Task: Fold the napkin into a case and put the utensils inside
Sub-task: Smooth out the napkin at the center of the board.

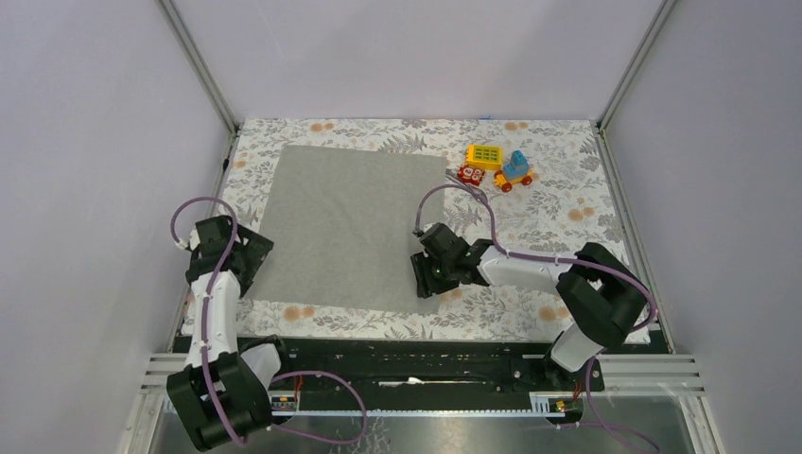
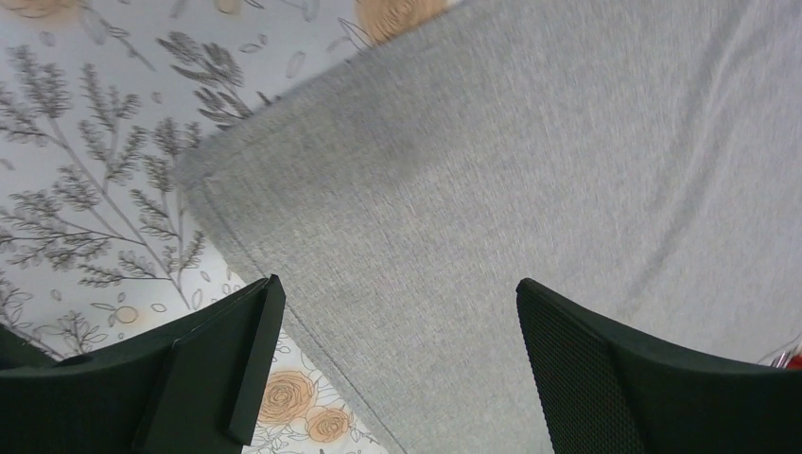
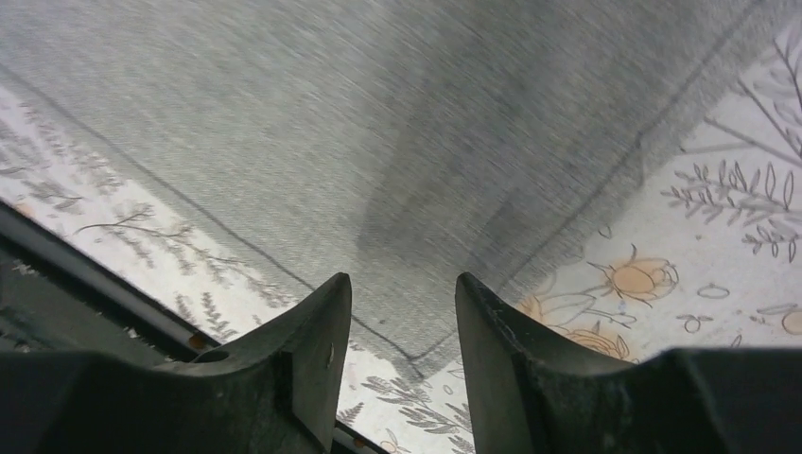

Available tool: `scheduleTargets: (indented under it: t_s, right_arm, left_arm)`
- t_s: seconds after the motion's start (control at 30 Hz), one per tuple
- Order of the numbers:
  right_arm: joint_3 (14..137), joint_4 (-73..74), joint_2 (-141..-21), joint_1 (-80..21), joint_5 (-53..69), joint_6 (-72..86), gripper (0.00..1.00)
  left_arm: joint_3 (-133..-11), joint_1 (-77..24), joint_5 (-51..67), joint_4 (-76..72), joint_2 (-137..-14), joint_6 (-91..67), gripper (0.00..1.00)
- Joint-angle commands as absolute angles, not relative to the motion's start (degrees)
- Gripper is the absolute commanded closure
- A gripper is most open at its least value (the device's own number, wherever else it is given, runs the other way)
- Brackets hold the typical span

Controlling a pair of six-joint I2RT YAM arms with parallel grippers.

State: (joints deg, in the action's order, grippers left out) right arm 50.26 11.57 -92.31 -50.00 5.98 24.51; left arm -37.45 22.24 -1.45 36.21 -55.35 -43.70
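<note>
The grey napkin (image 1: 350,227) lies flat and unfolded on the floral tablecloth (image 1: 558,218). My left gripper (image 1: 242,253) hovers at its near left edge, open wide, and the left wrist view shows the napkin (image 2: 530,170) spanning the gap of that gripper (image 2: 397,303). My right gripper (image 1: 425,281) is low over the near right corner, jaws partly open. In the right wrist view the napkin (image 3: 378,132) has its corner on the table between the jaws of that gripper (image 3: 404,288), not pinched. A slim silver piece (image 1: 470,186), apparently one of the utensils, lies beside the toy blocks.
Colourful toy blocks (image 1: 499,166) stand at the back right of the tablecloth. The black front rail (image 1: 426,364) runs along the near edge, close below the right gripper. Metal frame posts (image 1: 203,71) rise at the back corners.
</note>
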Motion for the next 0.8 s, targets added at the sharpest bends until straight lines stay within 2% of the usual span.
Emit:
scheduleTargets:
  t_s: [0.0,0.13,0.27,0.47,0.6,0.77]
  right_arm:
    - [45.53,8.90,-89.58,-50.31,0.44,28.79,0.50]
    - [40.75,8.06,-86.72,-50.33,-1.26,31.64,0.50]
    - [36.48,7.45,-83.94,-50.44,2.86,35.10,0.50]
    - [36.82,10.78,-78.67,-50.86,2.99,36.88,0.47]
    - [42.21,14.10,-78.06,-50.88,2.01,33.85,0.38]
    - [48.50,18.53,-79.99,-50.87,0.67,24.22,0.22]
  left_arm:
    - [-38.98,18.08,0.43,32.65,-55.80,-40.84,0.01]
    - [-38.86,12.45,0.65,29.13,-56.77,-40.65,0.01]
    - [-40.96,6.35,1.84,25.14,-60.15,-41.56,0.01]
    - [-46.34,0.55,5.77,19.73,-68.44,-44.32,0.01]
    - [-49.60,-1.47,4.81,21.89,-70.73,-45.38,0.01]
    - [-48.91,-1.43,-0.66,29.10,-67.69,-43.16,0.01]
